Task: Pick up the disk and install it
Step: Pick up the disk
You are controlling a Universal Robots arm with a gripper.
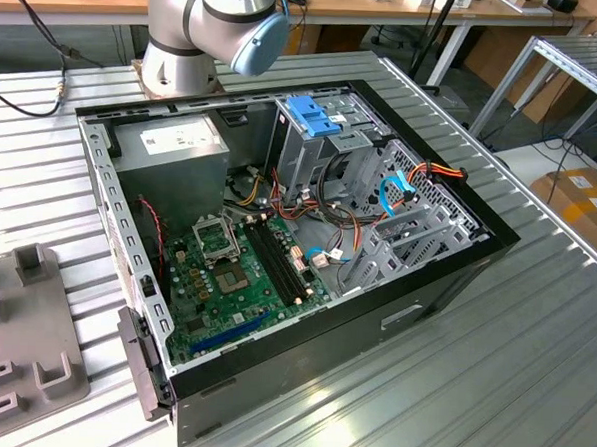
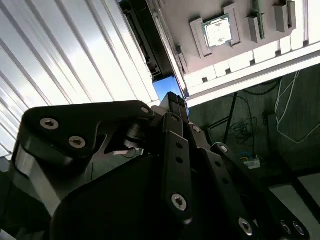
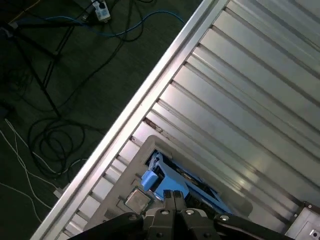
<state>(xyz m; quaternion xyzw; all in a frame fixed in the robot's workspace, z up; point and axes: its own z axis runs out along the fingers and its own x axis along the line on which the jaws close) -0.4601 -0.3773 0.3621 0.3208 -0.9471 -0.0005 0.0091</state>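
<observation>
Broadly, a ribbed metal table (image 1: 471,373) carries everything. An open computer case (image 1: 272,354) lies on its side near the middle of the table, in the exterior view. The robot arm (image 1: 204,23) rises from the table's far side, behind the case. Inside the case are a plain grey metal box with a white sticker (image 1: 172,147), a green motherboard (image 1: 236,270) and, on the drive cage, a blue slotted bracket (image 1: 314,114).

In both wrist views a grey moulded tray (image 3: 131,172) rests on the table right at one of its edges. Past that edge is a dark floor strewn with cables (image 3: 60,75).

The gripper (image 3: 173,196) hangs over this tray, above the table's edge. Its fingers (image 3: 167,196) are drawn close together with only a thin slit between them, and nothing shows pinched in that slit. Their tips lie over the disk (image 3: 152,179), but I cannot tell whether they touch it.

The disk sits in a recess of the tray, so it too is at the table's edge, and its bright blue rail faces the gripper. In the second wrist view the same blue (image 2: 165,86) shows just past the fingertips (image 2: 172,100).

A small square processor chip (image 3: 135,200) sits in the tray just beside the disk.
</observation>
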